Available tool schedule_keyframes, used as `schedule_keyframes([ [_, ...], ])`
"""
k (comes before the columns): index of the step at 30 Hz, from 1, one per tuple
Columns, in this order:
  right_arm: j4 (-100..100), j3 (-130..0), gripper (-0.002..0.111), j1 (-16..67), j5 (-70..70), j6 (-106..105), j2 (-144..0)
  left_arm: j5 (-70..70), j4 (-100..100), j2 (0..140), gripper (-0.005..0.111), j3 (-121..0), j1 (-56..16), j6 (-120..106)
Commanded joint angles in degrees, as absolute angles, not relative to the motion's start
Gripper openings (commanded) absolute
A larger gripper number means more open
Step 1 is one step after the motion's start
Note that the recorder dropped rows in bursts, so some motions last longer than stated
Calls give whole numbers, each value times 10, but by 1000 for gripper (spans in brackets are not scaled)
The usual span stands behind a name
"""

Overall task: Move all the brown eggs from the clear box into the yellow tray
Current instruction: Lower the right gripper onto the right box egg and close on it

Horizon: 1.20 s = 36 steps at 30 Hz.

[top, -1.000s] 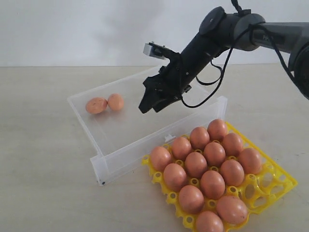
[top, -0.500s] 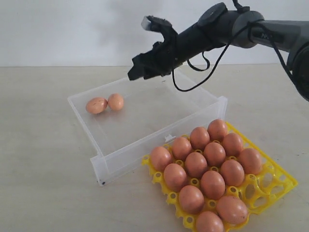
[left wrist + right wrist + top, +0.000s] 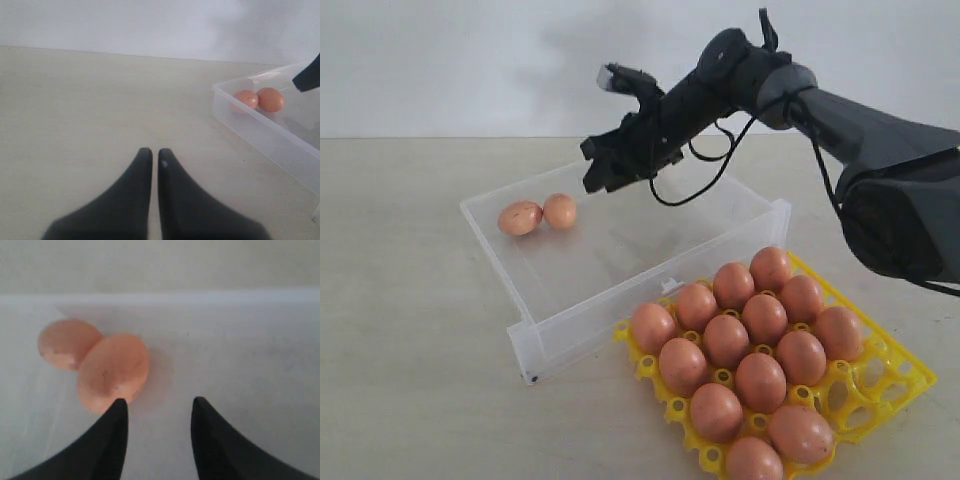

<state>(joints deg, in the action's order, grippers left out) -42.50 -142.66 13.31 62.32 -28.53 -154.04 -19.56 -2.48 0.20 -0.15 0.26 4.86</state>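
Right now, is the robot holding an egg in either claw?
No, nothing is held. The right gripper is open and empty over the clear box, near its two brown eggs; the left gripper is shut on nothing.

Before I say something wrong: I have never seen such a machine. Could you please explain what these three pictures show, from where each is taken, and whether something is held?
This is a robot with two arms, and each arm ends in a two-fingered gripper. The wide picture comes from a camera standing apart from the arms. The other two come from cameras on the wrists, looking along the fingers. On the table lie a clear box and a yellow tray. The tray holds many brown eggs. Two eggs lie in the box, touching each other. The right gripper hangs open above the box, near those two, and holds nothing. The left gripper is shut and empty, over the table outside the box.
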Motion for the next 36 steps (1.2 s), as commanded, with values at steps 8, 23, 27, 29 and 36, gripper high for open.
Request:
schedule_keyframes([
  [8,-177,-1432,52,133,700,-194,-1557,-193,-23,0,4,0,4,49],
  [23,-169,-1432,52,133,700,-152,-1477,-193,-23,0,4,0,4,49],
  [27,-122,-1367,52,133,700,-133,-1428,-193,-23,0,4,0,4,49],
  [29,-122,-1301,52,133,700,-134,-1390,-193,-23,0,4,0,4,49],
  [36,-165,-1080,52,137,700,-197,-1281,-193,-23,0,4,0,4,49],
])
